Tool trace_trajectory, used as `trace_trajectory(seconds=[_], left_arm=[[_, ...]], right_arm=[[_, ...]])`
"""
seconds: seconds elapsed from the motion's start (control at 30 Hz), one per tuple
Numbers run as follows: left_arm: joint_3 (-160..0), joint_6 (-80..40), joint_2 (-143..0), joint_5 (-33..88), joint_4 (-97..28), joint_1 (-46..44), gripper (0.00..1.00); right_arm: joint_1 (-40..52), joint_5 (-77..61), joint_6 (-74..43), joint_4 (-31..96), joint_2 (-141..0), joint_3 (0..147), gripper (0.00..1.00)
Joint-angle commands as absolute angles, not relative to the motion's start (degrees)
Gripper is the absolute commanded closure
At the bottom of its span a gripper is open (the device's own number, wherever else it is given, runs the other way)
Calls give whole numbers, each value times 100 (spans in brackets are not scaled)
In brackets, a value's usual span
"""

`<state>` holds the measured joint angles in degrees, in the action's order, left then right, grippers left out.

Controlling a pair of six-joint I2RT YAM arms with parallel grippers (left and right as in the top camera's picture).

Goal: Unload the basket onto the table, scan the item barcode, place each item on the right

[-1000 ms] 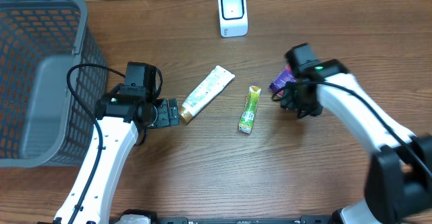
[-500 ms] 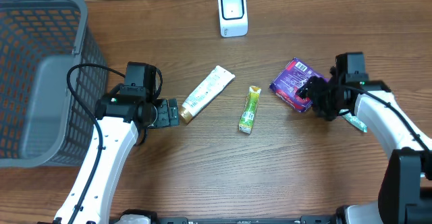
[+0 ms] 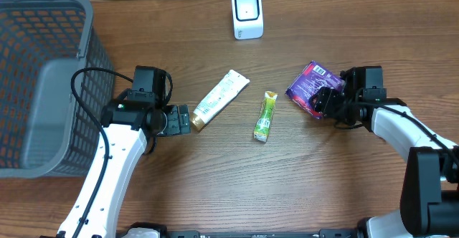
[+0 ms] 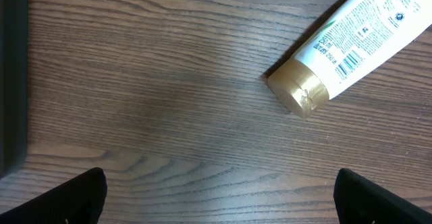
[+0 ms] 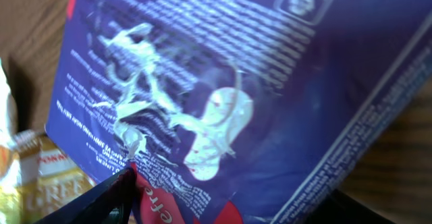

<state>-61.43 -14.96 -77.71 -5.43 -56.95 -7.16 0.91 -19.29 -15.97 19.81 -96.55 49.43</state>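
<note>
Purple marks the item in play. From overhead, the purple packet (image 3: 310, 87) lies flat on the wooden table (image 3: 215, 181), well apart from the white scanner (image 3: 247, 13) at the far edge. The right gripper (image 3: 326, 103) sits at the packet's near-right edge. The left gripper (image 3: 183, 119) rests just beside the gold cap of a white tube (image 3: 222, 96). A green sachet (image 3: 265, 116) lies between the two arms, and a grey basket (image 3: 50, 0) stands at the left.

In the left wrist view, the fingertips (image 4: 67, 197) stand wide apart over bare wood, holding nothing, with the tube's cap just ahead.

In the right wrist view, the packet fills the frame between spread fingertips (image 5: 101, 197); whether they grip it I cannot tell.

By my reading nothing has been scanned. Lifting the packet, finding its barcode and presenting it to the scanner all remain.
</note>
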Motion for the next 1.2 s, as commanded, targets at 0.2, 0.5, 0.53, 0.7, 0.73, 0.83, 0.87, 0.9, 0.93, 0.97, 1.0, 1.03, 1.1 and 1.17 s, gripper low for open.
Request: trace_trajectory(seconds=[0.2,0.5,0.53,0.7,0.73,0.83,0.87,0.9,0.93,0.97,1.0,1.03,1.1,1.17], left_arm=[[-6121,-1588,-7800,-596,-5671,-753,0],[-6121,-1588,-7800,-596,-5671,-753,0],[-6121,-1588,-7800,-596,-5671,-753,1],[-6121,-1588,-7800,-596,-5673,-753,0],[-6121,-1588,-7800,-596,-5671,-753,0],[-6121,-1588,-7800,-596,-5671,-753,0],[-6121,-1588,-7800,-596,-5671,-753,0],[-6121,-1588,-7800,-596,-5671,-753,0],[-6121,-1588,-7800,-596,-5671,-753,0],[-6121,-1588,-7800,-596,-5671,-753,0],[-6121,-1588,-7800,-596,-5671,-753,0],[-6121,-1588,-7800,-596,-5671,-753,0],[-6121,-1588,-7800,-596,-5671,-753,1],[-6121,-1588,-7800,-596,-5671,-753,0]], right_arm=[[364,-2377,-174,1903,-9732,5039,21],[38,-2373,-1892,3430,-9732,6215,19],[-89,-2373,-2530,3498,-9732,6239,19],[-217,-2648,-4123,3258,-9754,6001,19],[-178,-2630,-4217,3229,-9767,5966,20],[14,-2512,-4560,3057,-9861,5826,23],[86,-2515,-4569,2917,-9889,5763,24],[180,-2486,-4582,2753,-9918,5682,28],[242,-2368,-4692,2696,-9926,5618,30],[296,-2202,-4834,2663,-9926,5566,31],[320,-2108,-4849,2639,-9926,5542,32],[360,-1964,-4847,2639,-9935,5537,32],[370,-1841,-4831,2622,-9939,5537,35],[377,-1693,-4609,2534,-9998,5537,37]])
